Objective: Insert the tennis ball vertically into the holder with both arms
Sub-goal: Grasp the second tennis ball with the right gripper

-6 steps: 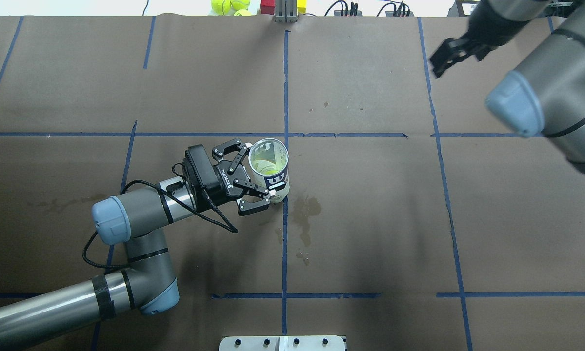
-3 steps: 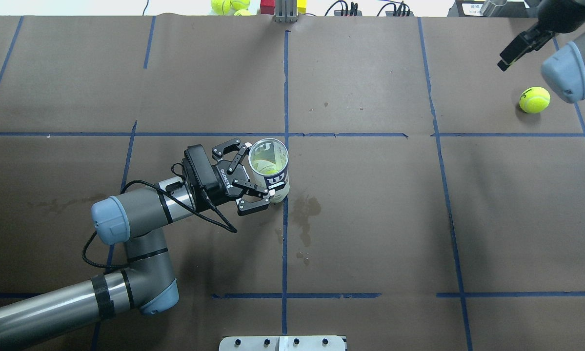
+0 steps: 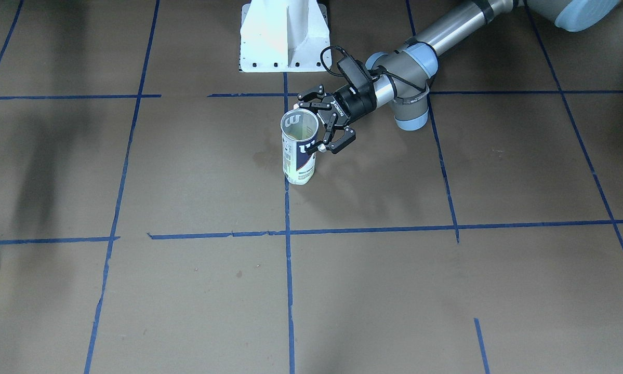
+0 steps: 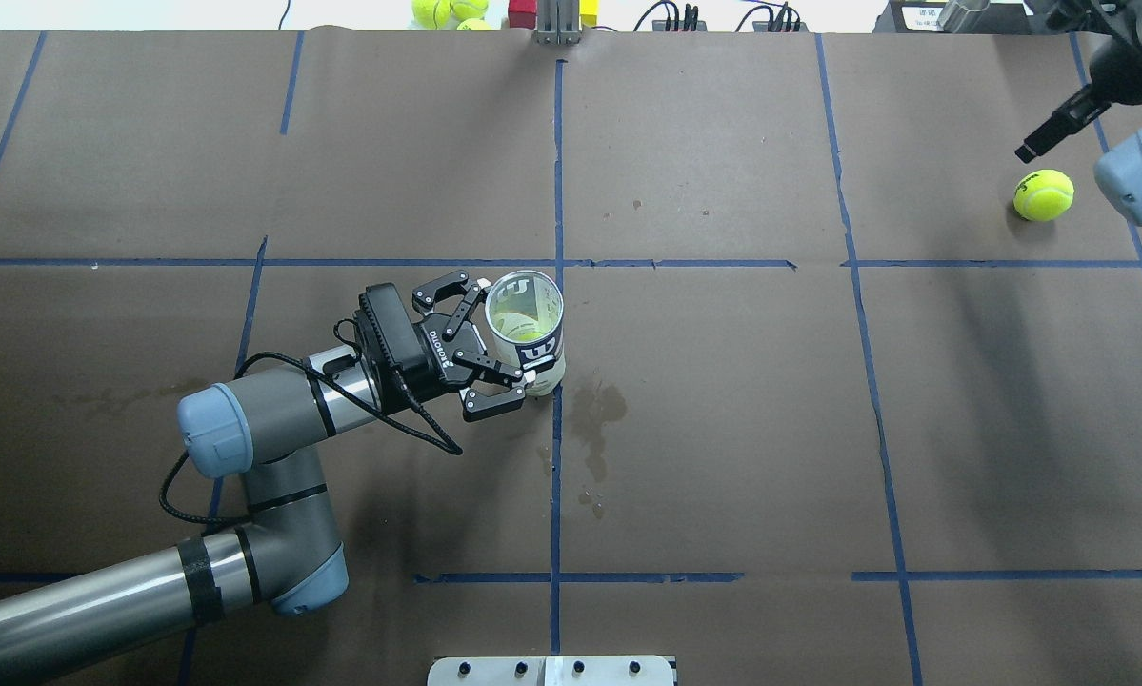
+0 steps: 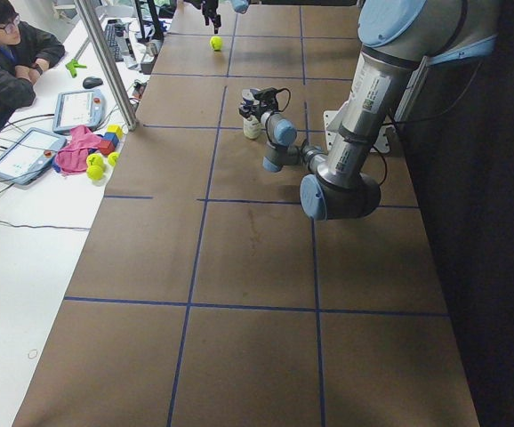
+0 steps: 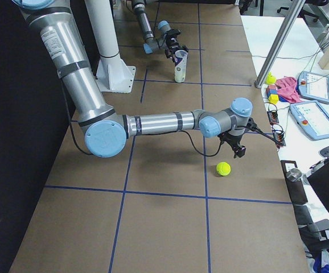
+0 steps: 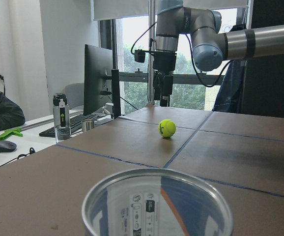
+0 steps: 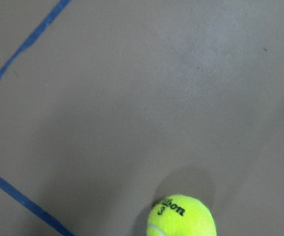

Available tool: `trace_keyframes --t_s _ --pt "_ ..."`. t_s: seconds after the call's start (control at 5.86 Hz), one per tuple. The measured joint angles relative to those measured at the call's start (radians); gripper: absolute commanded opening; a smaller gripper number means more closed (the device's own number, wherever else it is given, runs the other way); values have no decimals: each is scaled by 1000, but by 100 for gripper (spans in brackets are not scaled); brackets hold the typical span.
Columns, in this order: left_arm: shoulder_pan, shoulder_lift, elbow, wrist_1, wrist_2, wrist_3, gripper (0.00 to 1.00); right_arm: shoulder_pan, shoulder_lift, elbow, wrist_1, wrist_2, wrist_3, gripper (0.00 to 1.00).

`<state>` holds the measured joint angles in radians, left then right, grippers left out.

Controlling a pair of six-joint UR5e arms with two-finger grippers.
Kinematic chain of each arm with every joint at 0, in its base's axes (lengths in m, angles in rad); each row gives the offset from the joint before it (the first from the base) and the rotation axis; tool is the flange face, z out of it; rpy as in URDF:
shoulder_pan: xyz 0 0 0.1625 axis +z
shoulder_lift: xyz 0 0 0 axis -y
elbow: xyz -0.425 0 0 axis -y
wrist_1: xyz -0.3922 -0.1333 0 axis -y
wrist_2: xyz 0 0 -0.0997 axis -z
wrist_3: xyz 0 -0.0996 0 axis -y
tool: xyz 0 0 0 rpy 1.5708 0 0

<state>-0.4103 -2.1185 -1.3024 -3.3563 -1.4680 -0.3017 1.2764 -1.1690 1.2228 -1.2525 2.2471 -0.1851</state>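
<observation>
The yellow-green felt tennis ball (image 4: 1044, 194) lies loose on the brown paper-covered table (image 4: 723, 429), in the upper right of the overhead view and at the left edge of the front-facing view, well apart from the clear plastic cylindrical holder with its white-and-navy label (image 4: 532, 335). The holder stands upright with its mouth open, just left of the overhead view's centre and beside the middle blue tape line (image 4: 555, 495). A yellowish tint shows low inside it, though I cannot tell what that is. The black two-finger left gripper (image 4: 503, 335) reaches in level from the lower left. Its fingers are spread wide to either side of the holder's upper half, with the pale pads set against its wall. The right gripper (image 4: 1042, 138) hangs above the paper, just up and left of the ball and not touching it. It shows only as a thin dark shape, but its fingers are wide open. A darker stain (image 4: 594, 410) marks the paper just right of the holder. The white pedestal base (image 3: 285, 36) sits at the top centre of the front-facing view.
</observation>
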Motion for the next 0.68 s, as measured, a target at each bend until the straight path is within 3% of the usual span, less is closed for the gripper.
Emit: trace_keyframes --t_s 0.68 --pt "-4 1 0 0 0 3 100 -29 -24 -78 39 -17 -12 99"
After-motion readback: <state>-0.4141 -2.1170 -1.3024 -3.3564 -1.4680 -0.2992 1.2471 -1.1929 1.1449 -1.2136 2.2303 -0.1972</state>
